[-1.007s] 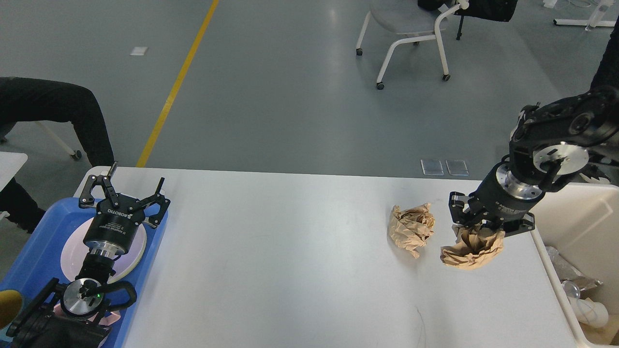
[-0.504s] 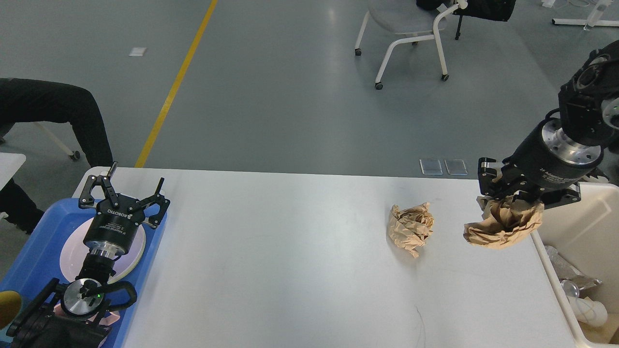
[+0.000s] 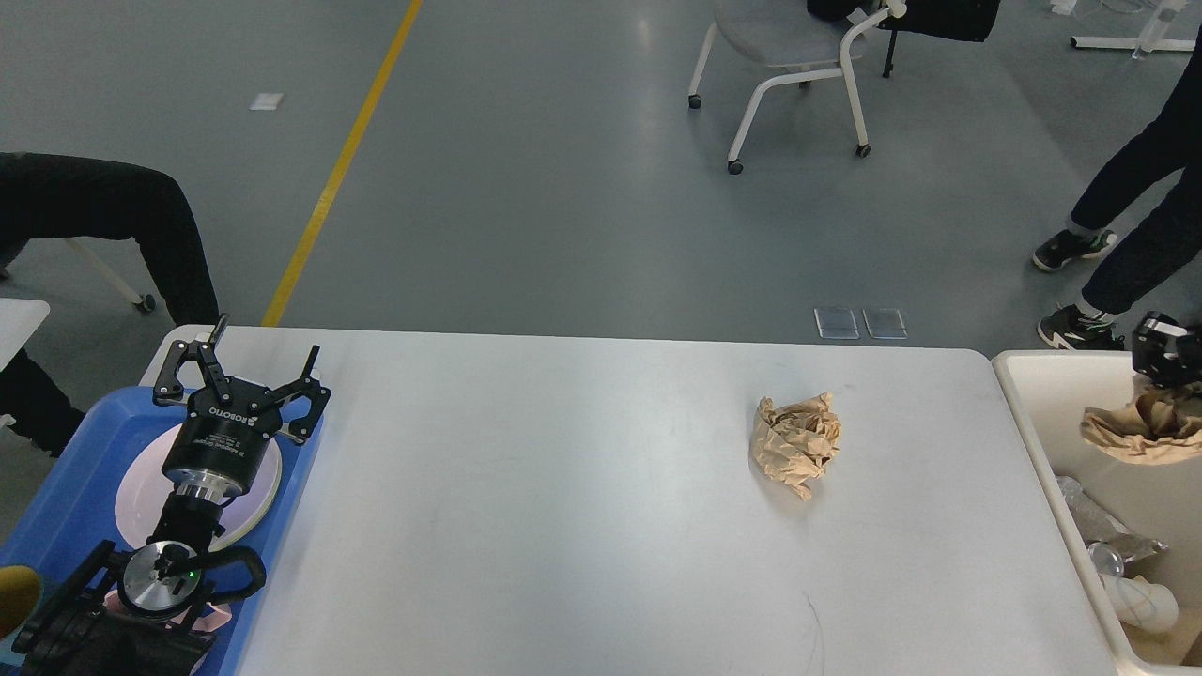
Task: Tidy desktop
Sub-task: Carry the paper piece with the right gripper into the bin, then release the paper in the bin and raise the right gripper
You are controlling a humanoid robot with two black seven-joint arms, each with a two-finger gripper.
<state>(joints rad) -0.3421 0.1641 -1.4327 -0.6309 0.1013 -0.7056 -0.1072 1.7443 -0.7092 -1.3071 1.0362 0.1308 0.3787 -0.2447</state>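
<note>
While the left tool [image 3: 246, 368] hangs above the blue tray [image 3: 70, 469] at the near left, its fingers are spread wide with nothing between them, pointing away from me over a white plate [image 3: 141, 483]; that arm reaches forward from the bottom left corner. Filling the middle is the worktop [image 3: 563, 507], its long axis running left to right. One crumpled brown paper ball [image 3: 795, 443] lies on its right half. Far right, over the beige bin [image 3: 1042, 441], the right tool [image 3: 1164, 361] is mostly cut off at the edge, pinching a second paper wad [image 3: 1141, 427].
</note>
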